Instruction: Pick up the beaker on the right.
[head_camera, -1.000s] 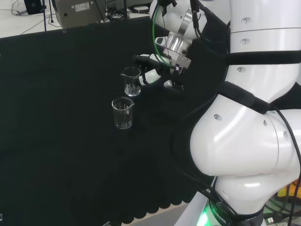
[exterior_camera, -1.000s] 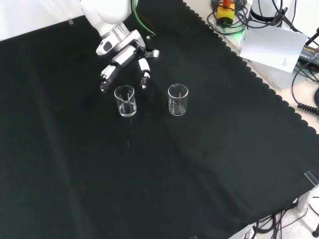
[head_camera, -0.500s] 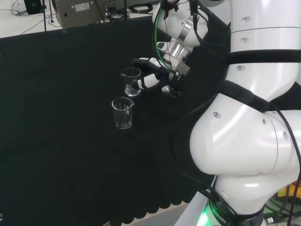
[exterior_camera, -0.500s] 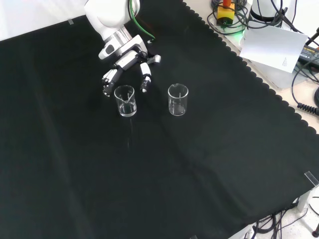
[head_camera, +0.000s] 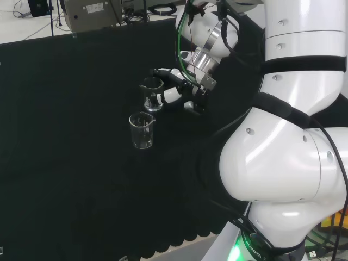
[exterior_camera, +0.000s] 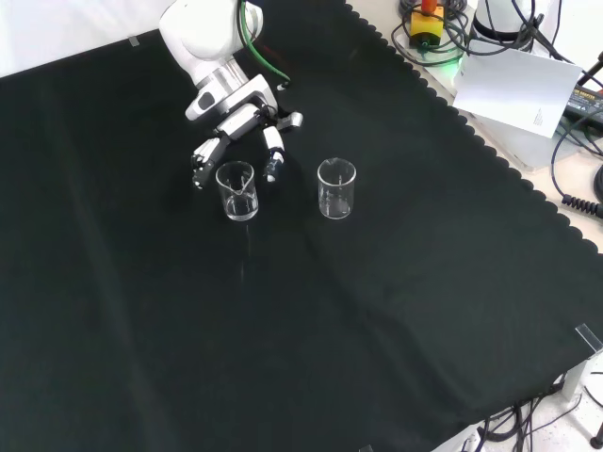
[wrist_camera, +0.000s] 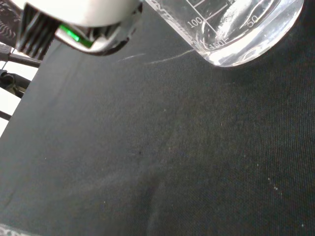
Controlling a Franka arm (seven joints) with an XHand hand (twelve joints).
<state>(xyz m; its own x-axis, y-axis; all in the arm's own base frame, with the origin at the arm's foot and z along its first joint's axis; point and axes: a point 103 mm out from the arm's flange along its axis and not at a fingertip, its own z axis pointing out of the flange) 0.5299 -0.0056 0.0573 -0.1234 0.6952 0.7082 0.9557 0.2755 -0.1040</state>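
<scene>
Bench: black cloth (exterior_camera: 377, 311) with a scalloped edge over the whole bench, cables and a white sheet of paper (exterior_camera: 516, 83) off past its edge in the front view.

Ware: two small clear glass beakers with printed scales. Front view has them side by side, well apart: the left beaker (exterior_camera: 236, 190) and the right beaker (exterior_camera: 336, 188). In the head view they sit one behind the other.

Hand: the black and white hand (exterior_camera: 240, 132) is right at the left beaker, fingers spread and only slightly bent on either side of its rim. Looks open to me, not closed on anything.

Contact: can't tell if a fingertip is touching the glass yet.

Progress: honestly nothing picked up so far. Both beakers stand upright on the cloth, so closing and lifting are all still to do.

Heads up: the hand is lined up on the front view's left beaker, the farther one in the head view.

Change: compared with a second ago, the hand has come in lower and closer around that beaker. Beakers haven't budged.
</scene>
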